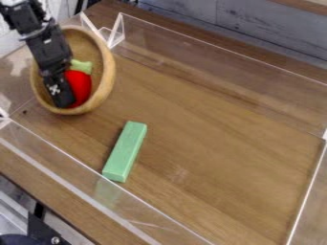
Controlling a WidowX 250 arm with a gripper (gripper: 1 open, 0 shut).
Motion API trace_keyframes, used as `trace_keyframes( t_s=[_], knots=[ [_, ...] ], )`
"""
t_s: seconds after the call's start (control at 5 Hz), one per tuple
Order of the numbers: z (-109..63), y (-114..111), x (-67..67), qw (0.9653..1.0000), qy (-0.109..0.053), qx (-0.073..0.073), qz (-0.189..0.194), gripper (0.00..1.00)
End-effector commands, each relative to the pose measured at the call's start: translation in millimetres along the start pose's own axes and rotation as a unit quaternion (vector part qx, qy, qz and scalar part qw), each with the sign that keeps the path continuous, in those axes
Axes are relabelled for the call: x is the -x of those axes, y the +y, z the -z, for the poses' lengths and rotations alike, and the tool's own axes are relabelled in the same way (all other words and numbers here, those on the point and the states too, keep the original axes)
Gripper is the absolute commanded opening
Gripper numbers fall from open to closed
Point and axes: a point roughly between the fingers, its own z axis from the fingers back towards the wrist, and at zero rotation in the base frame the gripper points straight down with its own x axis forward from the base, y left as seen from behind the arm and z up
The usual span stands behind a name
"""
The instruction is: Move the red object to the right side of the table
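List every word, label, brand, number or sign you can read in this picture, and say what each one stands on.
No readable text anywhere.
Flat green rectangular block: no marking shows.
Small bright-red toy fruit in the round wooden bowl: no label shows.
Black robot gripper: pale patches, too small and blurred to tell whether they are lettering.

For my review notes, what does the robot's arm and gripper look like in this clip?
The arm is black with pale grey or white patches, segmented and narrow towards its end. The gripper is dark, nearly black. Any lettering is too small to make out, and no cable can be told apart.
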Motion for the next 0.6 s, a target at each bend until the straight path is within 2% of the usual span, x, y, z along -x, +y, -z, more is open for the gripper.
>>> trace_keyframes(
  t_s=[0.0,0.2,0.4],
  knots=[
    [-17.1,12,-6.1,0.9997,0.0,-0.018,0.017,0.0],
    [-24.7,18,-7.9,0.9996,0.001,-0.016,0.024,0.0],
    [-34.6,13,-7.3,0.9996,0.001,-0.014,0.023,1.0]
  ],
)
